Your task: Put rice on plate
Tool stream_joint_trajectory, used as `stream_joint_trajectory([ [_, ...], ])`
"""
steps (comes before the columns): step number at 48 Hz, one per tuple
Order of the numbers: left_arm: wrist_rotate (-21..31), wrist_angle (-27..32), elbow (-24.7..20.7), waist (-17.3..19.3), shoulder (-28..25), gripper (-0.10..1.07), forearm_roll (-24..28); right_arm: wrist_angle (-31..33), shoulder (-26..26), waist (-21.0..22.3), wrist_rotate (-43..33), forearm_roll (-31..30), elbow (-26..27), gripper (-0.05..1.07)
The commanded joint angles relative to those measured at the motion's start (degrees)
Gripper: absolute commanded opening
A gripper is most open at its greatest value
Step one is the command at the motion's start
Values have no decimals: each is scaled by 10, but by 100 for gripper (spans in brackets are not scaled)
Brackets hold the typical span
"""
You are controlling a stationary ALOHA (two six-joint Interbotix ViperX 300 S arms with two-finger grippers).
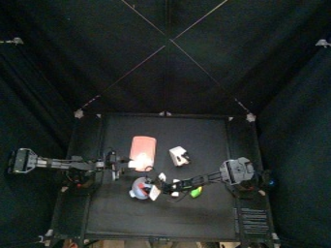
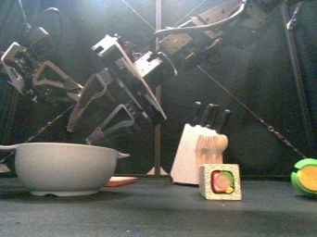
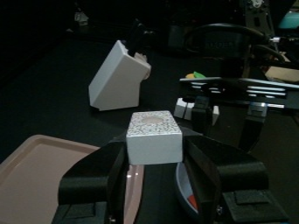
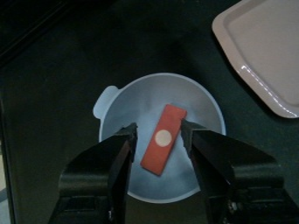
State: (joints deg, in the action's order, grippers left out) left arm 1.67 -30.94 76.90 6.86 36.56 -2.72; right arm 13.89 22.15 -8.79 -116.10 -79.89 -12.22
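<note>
From high above, the small black worktop [image 1: 168, 194] sits in the lower middle of the frame. A flat pink rectangular plate [image 1: 142, 148] lies on its left part, and a round pale bowl [image 1: 139, 191] sits below it, near the front edge. A white slanted knife block [image 1: 177, 154] stands right of the plate. The right arm reaches over the bowl.

At table height, the pale grey plastic bowl [image 2: 65, 167] fills the lower left. The knife block [image 2: 198, 153] with its dark handles stands in the lower middle, a small sushi-roll toy [image 2: 221, 180] in front of it, and a green and orange toy [image 2: 306, 175] at the right edge.

In the left wrist view, the left hand [image 3: 153, 166] pinches a white speckled rice block [image 3: 153, 137] between its jaws, above the plate's rim [image 3: 47, 157]; the knife block [image 3: 121, 76] stands beyond.

In the right wrist view, the right hand [image 4: 158, 150] hangs spread above the bowl [image 4: 152, 101], which holds a flat red strip with a pale round spot [image 4: 163, 137]. The plate's corner [image 4: 263, 44] shows at the upper right.
</note>
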Motion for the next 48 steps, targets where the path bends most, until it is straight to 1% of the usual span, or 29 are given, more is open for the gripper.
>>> stream_joint_trajectory([
  [1, -1, -4, -6, 2, 0, 47, -1, 0, -17, -1, 0, -1, 18, 81],
  [7, 1, -3, -6, 4, -1, 47, -2, 0, -25, -2, 1, -2, 18, 81],
  [11, 1, -2, -6, 10, -5, 47, -12, 0, -33, -2, 1, -3, 18, 81],
  [21, -2, -3, -5, 49, -13, 47, -29, 1, -54, -2, 1, -3, 16, 81],
  [30, -1, -8, -7, 80, -36, 47, -43, 0, -65, -6, 1, -11, 22, 81],
  [33, -1, -18, -10, 90, -53, 47, -50, 1, -69, -9, 1, -14, 22, 81],
  [39, -1, -38, -15, 95, -91, 47, -58, 1, -79, -14, 1, -18, 21, 81],
  [48, -4, -60, -34, 100, -177, 47, -53, 4, -101, -24, 1, -25, 8, 81],
])
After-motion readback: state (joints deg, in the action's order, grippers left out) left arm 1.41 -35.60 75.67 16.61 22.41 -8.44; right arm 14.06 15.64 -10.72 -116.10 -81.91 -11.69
